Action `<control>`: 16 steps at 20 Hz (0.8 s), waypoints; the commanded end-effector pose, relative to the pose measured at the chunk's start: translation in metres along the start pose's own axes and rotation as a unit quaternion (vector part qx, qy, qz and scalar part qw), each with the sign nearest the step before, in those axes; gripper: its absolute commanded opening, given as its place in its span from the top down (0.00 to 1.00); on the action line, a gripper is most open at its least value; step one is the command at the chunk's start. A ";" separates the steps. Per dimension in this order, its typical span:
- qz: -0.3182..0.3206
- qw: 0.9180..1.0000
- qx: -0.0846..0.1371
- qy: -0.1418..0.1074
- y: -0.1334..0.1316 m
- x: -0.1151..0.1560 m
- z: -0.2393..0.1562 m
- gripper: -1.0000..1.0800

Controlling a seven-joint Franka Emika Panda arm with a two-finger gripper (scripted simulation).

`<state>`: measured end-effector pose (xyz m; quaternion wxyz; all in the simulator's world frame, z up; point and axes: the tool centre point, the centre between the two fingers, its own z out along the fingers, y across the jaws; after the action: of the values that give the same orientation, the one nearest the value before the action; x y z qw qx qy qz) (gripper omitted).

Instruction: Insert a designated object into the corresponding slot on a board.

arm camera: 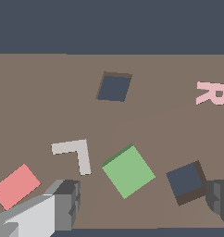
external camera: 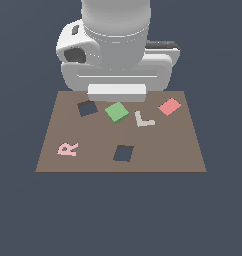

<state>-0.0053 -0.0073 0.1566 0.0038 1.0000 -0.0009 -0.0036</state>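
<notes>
The green square block (external camera: 116,112) lies flat on the brown board (external camera: 163,155), between the two dark square holes. One hole (external camera: 87,107) is close beside it, towards the exterior view's left. The other hole (external camera: 123,153) is nearer the board's front edge. In the wrist view my gripper (arm camera: 144,196) is open and empty above the board. Its fingers (arm camera: 63,203) stand wide on either side of the green block (arm camera: 128,171), not touching it. The near hole (arm camera: 185,181) lies by the other finger, and the other hole (arm camera: 114,87) is farther off. In the exterior view the arm (external camera: 116,50) hides the fingers.
A white L-shaped piece (external camera: 143,119) lies just to the exterior view's right of the green block, and a red oblong block (external camera: 169,106) lies beyond it. A pink letter R (external camera: 68,148) is on the board's left part. All three also show in the wrist view: L (arm camera: 74,152), red block (arm camera: 16,186), R (arm camera: 211,92).
</notes>
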 end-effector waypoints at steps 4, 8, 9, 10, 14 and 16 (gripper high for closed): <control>-0.003 1.000 0.000 0.000 0.000 0.000 0.001 0.04; -0.018 1.000 0.000 0.000 0.000 -0.002 0.006 0.04; -0.023 1.000 0.000 0.000 -0.001 -0.003 0.008 0.04; -0.029 1.000 0.000 0.000 -0.001 -0.004 0.010 0.04; -0.060 0.998 0.001 0.001 -0.001 -0.008 0.021 0.04; -0.080 0.997 0.001 0.001 -0.001 -0.011 0.028 0.04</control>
<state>-0.0140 -0.0063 0.1343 0.0028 0.9979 0.0649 -0.0025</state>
